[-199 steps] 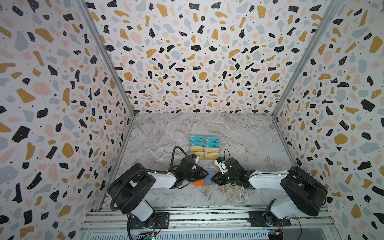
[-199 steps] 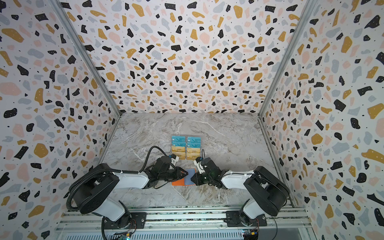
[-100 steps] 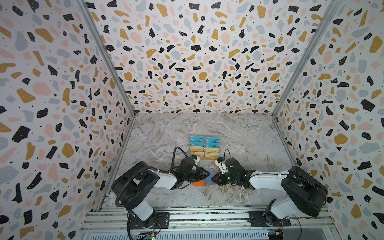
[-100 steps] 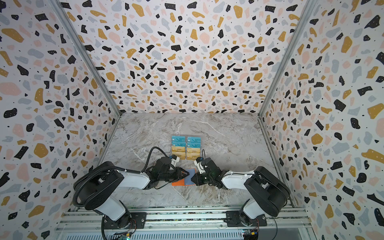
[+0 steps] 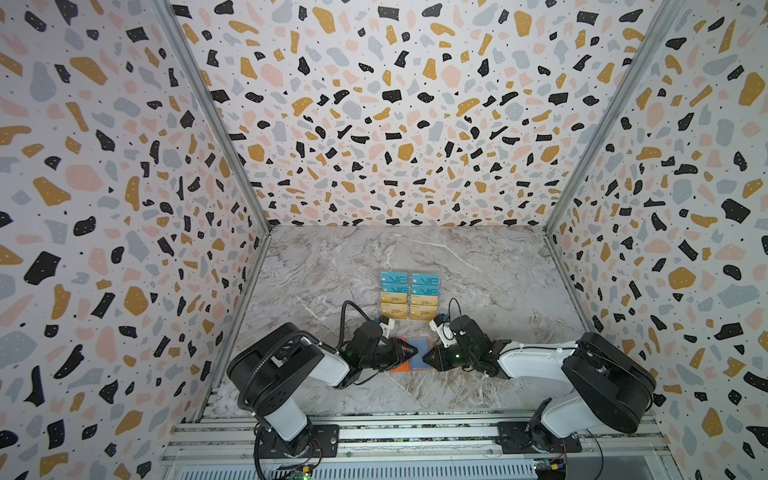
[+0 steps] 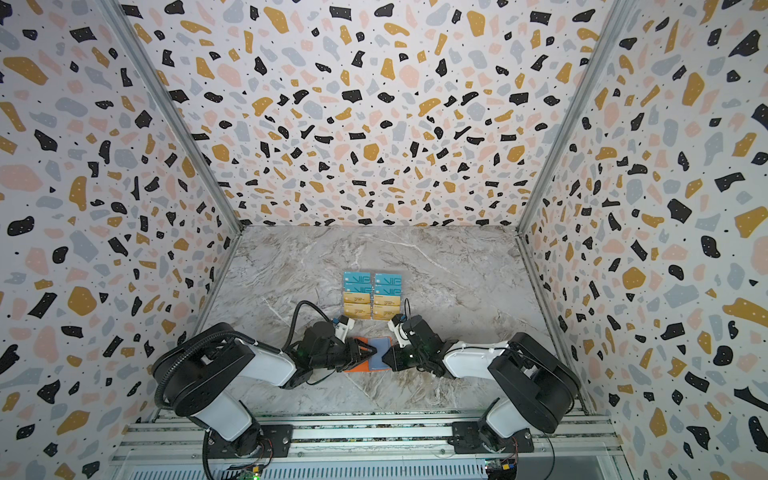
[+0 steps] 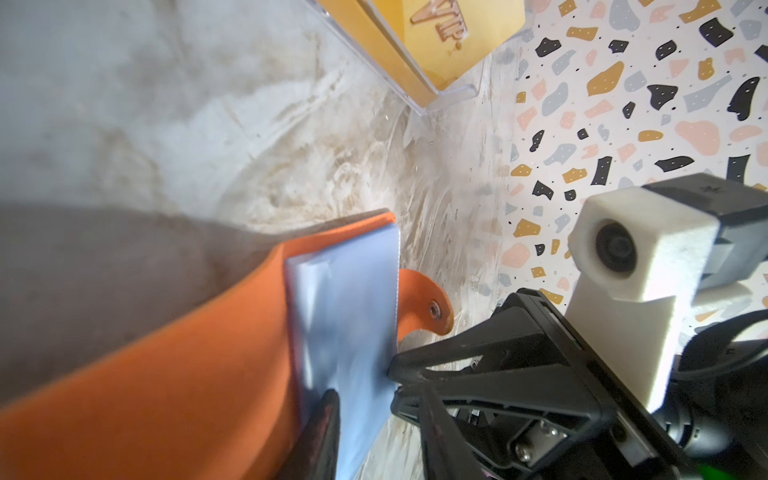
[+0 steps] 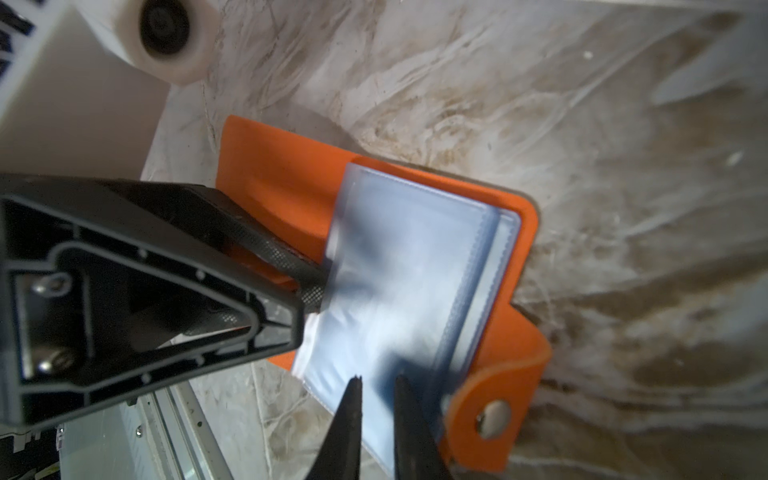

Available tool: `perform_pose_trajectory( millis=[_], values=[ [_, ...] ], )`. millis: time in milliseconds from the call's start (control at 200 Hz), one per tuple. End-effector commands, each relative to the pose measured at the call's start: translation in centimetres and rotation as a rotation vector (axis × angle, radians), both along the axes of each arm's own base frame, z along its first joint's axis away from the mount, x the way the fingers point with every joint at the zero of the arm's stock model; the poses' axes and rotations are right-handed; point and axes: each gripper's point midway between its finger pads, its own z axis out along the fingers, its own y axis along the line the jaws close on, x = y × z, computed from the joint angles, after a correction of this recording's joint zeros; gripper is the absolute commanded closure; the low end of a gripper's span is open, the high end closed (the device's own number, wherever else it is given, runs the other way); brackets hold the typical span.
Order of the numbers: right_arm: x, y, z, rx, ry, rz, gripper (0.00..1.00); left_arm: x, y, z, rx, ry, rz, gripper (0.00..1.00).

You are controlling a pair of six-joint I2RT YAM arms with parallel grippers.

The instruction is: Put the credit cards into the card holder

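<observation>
Tabletop (image 5: 478, 270) (roomy): right hand (image 5: 425, 358) pinches card holder (image 5: 417, 348) edge.

orange card holder (image 7: 187, 374) lies open on marble table (image 7: 208, 124) w/ clear sleeves (image 7: 345, 299) up & snap tab (image 7: 428, 303) beyond. left gripper (image 7: 326, 428) fingertip on sleeves; right gripper (image 7: 397, 372) tips at sleeve edge. gold card (image 7: 449, 33) in clear rack (image 7: 419, 99) nr far end.

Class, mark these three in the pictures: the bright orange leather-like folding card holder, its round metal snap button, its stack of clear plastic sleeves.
card holder (image 8: 278, 174), right wrist view, bare orange cover.
snap button (image 8: 492, 417), right wrist view, button's centre.
plastic sleeves (image 8: 415, 266), right wrist view, top sheet's middle.
</observation>
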Motion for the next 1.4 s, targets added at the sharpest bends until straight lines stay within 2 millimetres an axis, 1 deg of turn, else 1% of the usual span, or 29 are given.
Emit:
perform_pose_trajectory(
  millis=[0,315,410,616,656,691,731,771,826,926,1061,1121,1226,1301,1397],
  values=[
    [-0.9,-1.0,-1.5,-0.049,0.053,-0.005,0.83,-0.1,-0.3,0.2,-0.04,0.013,0.002,0.65],
    [-0.7,-1.3,-0.5,-0.038,0.028,-0.026,0.83,0.7,-0.7,-0.2,-0.033,0.008,0.003,0.65],
    [-0.6,-1.3,0.0,-0.029,0.014,-0.03,0.83,1.0,-0.7,-0.5,-0.017,0.002,0.005,0.68],
    [-0.1,-1.1,1.6,0.019,-0.022,-0.047,0.83,1.4,-1.1,-0.6,-0.019,-0.004,0.005,0.83],
    [0.0,-1.2,1.8,0.029,-0.022,-0.053,0.83,1.5,-1.0,-0.6,-0.019,-0.004,0.009,0.88],
    [0.1,-1.3,2.0,0.039,-0.02,-0.062,0.83,1.5,-0.9,-0.6,-0.02,-0.004,0.011,0.92],
    [0.3,-1.5,2.1,0.05,-0.02,-0.072,0.83,1.6,-0.8,-0.5,-0.022,-0.008,0.013,0.94],
    [0.4,-1.8,2.2,0.06,-0.017,-0.086,0.83,1.6,-0.7,-0.4,-0.024,-0.011,0.014,0.98],
    [0.8,-2.1,2.5,0.078,-0.014,-0.105,0.83,1.6,-0.5,-0.2,-0.025,-0.016,0.02,1.0],
    [1.2,-2.4,2.5,0.091,-0.011,-0.12,0.83,1.6,-0.3,0.4,-0.032,-0.033,0.021,1.0],
    [1.1,-2.5,1.6,0.085,0.006,-0.112,0.83,1.3,-0.3,0.8,-0.041,-0.046,0.001,1.0],
    [1.1,-2.3,1.5,0.091,0.01,-0.102,0.83,1.1,-0.3,1.0,-0.047,-0.05,-0.006,1.0],
    [1.2,-1.7,1.9,0.11,-0.002,-0.081,0.83,0.7,-0.2,1.1,-0.048,-0.053,-0.021,1.0],
    [1.2,-1.1,2.5,0.132,-0.015,-0.052,0.83,0.6,-0.1,1.2,-0.051,-0.057,-0.028,1.0],
    [0.9,-0.3,2.7,0.136,-0.029,-0.01,0.82,0.4,-0.1,1.2,-0.052,-0.058,-0.034,1.0]
  ],
)
